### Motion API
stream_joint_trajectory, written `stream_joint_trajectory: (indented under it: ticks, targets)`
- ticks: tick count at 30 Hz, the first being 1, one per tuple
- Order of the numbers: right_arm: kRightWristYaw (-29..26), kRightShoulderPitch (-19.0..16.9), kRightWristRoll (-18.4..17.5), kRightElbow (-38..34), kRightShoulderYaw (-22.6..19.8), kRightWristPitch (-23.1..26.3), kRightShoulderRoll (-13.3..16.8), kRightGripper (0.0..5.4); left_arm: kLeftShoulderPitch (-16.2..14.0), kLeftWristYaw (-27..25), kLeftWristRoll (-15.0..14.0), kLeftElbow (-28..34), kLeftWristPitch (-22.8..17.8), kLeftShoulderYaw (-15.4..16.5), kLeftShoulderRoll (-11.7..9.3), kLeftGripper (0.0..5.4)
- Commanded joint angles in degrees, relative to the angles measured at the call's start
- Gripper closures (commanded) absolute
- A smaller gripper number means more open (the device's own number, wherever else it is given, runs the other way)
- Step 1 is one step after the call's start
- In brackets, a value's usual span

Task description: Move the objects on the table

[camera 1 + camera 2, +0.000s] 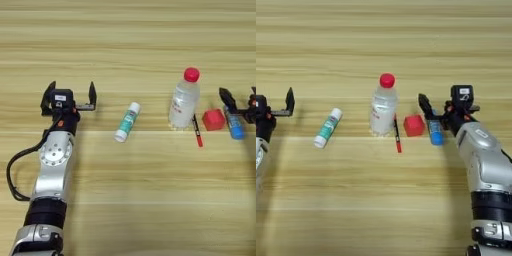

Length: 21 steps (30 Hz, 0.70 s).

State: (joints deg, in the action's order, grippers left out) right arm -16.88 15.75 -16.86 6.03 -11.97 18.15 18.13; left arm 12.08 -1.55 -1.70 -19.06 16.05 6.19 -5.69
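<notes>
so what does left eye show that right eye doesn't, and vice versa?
Left eye only: the whole left gripper with both fingers spread open, plus its silver forearm down to the bottom edge. The right gripper there is cut off at the frame edge.

Right eye only: the full right gripper, open with one finger above the blue tube, with its forearm. The left gripper is mostly cropped here.

Both: the white-and-green tube lying flat, the upright clear bottle with red cap, the red pen, the red cube and the wooden table.
</notes>
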Motion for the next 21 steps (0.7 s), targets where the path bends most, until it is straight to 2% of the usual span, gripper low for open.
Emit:
stream_joint_trajectory:
  ticks: [1,4,8,11,17,21]
  targets:
    - [-0.11,-0.31,1.40,-1.48,0.40,-6.08,-1.07,0.03,0.47,-0.81,-0.69,0.32,0.37,-0.21,0.23,0.00]
    - [-1.08,-1.83,1.50,-3.39,0.81,-8.85,-1.21,0.03,0.76,-0.56,-0.57,-0.66,-0.13,-0.06,-0.02,0.00]
    - [-2.14,-4.82,-0.83,-8.98,-0.35,-9.08,-1.00,0.03,0.99,-0.48,-0.32,-1.50,-0.27,-0.06,-0.30,0.00]
    - [-2.95,-8.06,-1.61,-13.71,-0.26,-8.53,-0.67,0.03,1.17,-0.30,-0.09,-2.16,-0.21,-0.03,-0.47,0.00]
    - [-4.88,-10.45,-2.28,-20.24,1.04,-8.06,0.37,0.03,1.29,-0.30,-0.21,-2.62,0.01,0.19,-0.80,0.00]
    - [-8.11,-11.77,-5.62,-24.53,1.55,-5.84,1.47,0.03,1.33,-0.24,-0.24,-2.71,0.11,0.31,-0.83,0.00]
